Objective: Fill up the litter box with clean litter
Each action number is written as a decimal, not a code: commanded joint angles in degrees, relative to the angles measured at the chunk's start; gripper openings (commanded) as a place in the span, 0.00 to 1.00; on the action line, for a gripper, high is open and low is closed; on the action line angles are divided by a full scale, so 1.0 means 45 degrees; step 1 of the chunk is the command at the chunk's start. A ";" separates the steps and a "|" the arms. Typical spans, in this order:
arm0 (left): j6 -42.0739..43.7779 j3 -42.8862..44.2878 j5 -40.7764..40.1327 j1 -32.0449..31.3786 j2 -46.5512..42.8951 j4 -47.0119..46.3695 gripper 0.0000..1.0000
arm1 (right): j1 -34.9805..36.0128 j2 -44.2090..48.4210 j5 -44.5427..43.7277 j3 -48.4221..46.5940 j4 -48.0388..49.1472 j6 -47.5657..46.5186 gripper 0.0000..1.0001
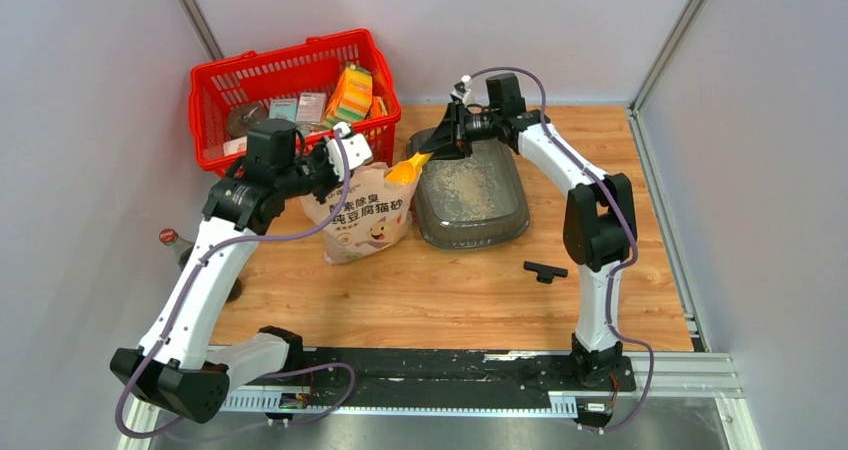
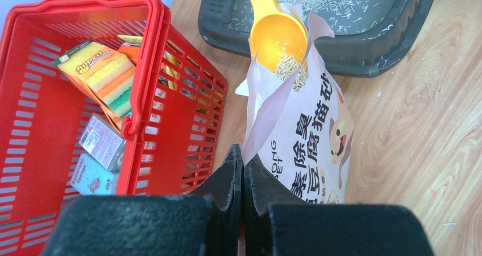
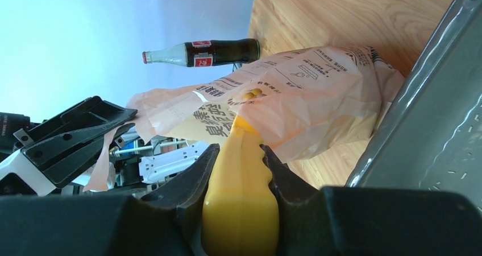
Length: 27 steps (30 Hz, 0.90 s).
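Scooping step in hand. Clamped in the right gripper: handle of a yellow plastic scoop, bowl ahead of those jaws in the mouth of the beige cat-printed paper bag, a few pale beige clean litter granules aboard. Pinched tight by the left gripper: the bag's lip. Next, likely: dig deeper, lift past the paper edge, tip over the flared rim of the shallow dark grey plastic litter box, thinly covered, just beyond. Red mesh basket close left of the left jaws; open room above the box.
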<state>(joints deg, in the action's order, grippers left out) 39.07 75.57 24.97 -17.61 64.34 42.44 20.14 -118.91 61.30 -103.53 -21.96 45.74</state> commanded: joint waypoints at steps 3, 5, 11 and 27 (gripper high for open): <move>0.0381 0.0179 0.0428 -0.0052 -0.1308 -0.2399 0.00 | -0.0257 0.1112 0.0128 -0.0275 0.0231 -0.0298 0.00; 0.0342 0.0082 0.0428 -0.0052 -0.1347 -0.2379 0.00 | -0.0238 0.1384 -0.0008 -0.0469 -0.0293 -0.0844 0.00; 0.0127 -0.0114 0.0583 -0.0150 -0.1484 -0.2574 0.00 | -0.0218 0.1659 -0.0067 -0.0219 -0.0397 -0.0752 0.00; 0.0341 0.0042 0.0389 -0.0209 -0.1231 -0.2186 0.00 | -0.1096 0.0976 0.1317 0.0701 0.1967 0.1845 0.00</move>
<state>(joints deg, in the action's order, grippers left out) 39.00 72.25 25.45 -18.61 61.06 40.53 17.82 -113.99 63.11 -100.12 -19.86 49.45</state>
